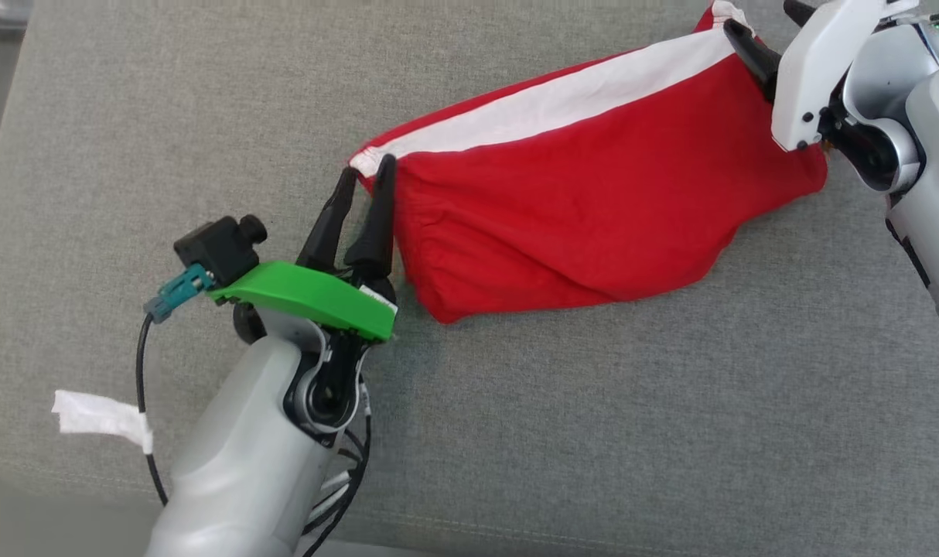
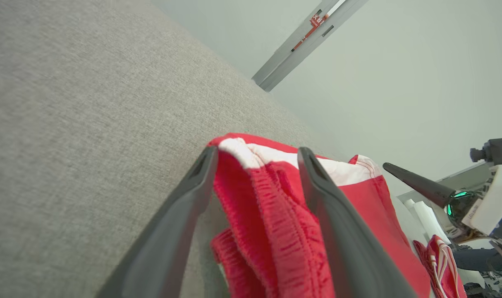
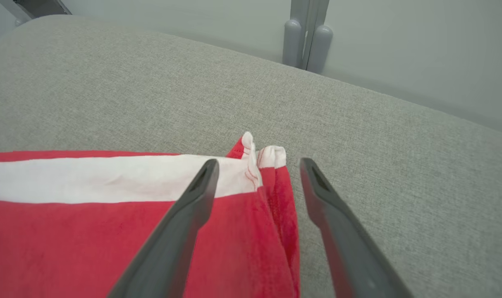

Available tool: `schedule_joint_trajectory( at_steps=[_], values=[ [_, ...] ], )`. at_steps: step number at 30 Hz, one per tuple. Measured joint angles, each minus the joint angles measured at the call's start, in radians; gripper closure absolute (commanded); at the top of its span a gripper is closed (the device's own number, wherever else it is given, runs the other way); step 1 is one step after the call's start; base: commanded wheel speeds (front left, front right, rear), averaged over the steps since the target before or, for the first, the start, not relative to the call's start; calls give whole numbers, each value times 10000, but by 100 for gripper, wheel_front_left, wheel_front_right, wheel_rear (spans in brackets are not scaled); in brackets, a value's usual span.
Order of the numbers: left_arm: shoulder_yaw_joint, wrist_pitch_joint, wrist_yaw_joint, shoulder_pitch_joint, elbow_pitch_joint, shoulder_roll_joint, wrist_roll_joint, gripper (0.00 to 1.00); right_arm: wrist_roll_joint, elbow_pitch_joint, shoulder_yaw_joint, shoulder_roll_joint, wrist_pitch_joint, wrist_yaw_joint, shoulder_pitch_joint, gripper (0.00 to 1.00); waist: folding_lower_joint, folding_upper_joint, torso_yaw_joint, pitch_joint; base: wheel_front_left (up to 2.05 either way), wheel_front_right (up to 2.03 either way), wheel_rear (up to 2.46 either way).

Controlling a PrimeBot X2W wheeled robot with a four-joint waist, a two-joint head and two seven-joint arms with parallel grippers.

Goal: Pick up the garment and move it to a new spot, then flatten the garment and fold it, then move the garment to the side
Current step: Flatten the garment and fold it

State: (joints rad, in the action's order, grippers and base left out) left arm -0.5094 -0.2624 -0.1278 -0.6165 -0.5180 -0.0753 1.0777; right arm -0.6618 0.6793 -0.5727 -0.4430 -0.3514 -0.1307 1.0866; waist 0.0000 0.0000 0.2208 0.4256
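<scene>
Head view. A red knitted garment [image 1: 578,201] with a broad white band [image 1: 562,100] along its upper edge lies slantwise on a grey woven padded surface [image 1: 670,402]. It runs from the middle of the frame to the upper right, rumpled and bulging along its lower hem rather than flat.

The left claw [image 1: 367,170], carried under a green plastic cover [image 1: 307,298], stands at the garment's left corner, where the white band ends. The right claw [image 1: 757,15], under a white cover, stands at the opposite corner at the upper right. The two are placed at the ends of one edge, probably for folding the cloth.

Left wrist view. The left claw [image 2: 255,151] is spread, and the ribbed red hem and white corner sit between its fingers without being pinched.

Right wrist view. The right claw [image 3: 255,163] is likewise spread, its fingers straddling the puckered white-and-red corner from above; contact with the cloth cannot be told.

Judgement: this is the folding stage, since the garment lies doubled over; both corners are bracketed but neither is gripped. Closing on too little of the hem could let a corner slip when the arms pull. A scrap of white tape [image 1: 98,418] is stuck to the black cable at the lower left.
</scene>
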Motion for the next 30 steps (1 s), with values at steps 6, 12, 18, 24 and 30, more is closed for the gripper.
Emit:
schedule_joint_trajectory(
  at_steps=[6, 12, 18, 24, 30],
  values=[
    [938, -4, 0, 1058, 525, -192, -1421, 0, -182, 2, 280, -303, -320, 2, -537, 0, 0, 0, -83, -605, 0, 0, 0],
    [2061, -17, 2, 1939, 1239, -209, -3618, 0, -334, 546, 892, -23, -430, 2, -1245, 0, 0, 0, -59, -1052, 0, 0, 0],
    [3200, -17, 90, 2838, 2353, 0, -6038, 0, -84, 1231, 1352, 489, -105, 0, -1440, 0, 0, 0, 154, -1043, 0, 0, 0],
    [3919, -17, 90, 3528, 2803, 201, -7085, 0, 675, 2347, 1916, 894, 291, 0, -1361, 0, 0, 0, 355, -874, 0, 0, 0],
    [4138, -17, 92, 3747, 2719, 238, -7474, 0, 1494, 3634, 2562, 1220, 516, -2, -984, 0, 0, 0, 586, -700, 0, 0, 0]
  ],
)
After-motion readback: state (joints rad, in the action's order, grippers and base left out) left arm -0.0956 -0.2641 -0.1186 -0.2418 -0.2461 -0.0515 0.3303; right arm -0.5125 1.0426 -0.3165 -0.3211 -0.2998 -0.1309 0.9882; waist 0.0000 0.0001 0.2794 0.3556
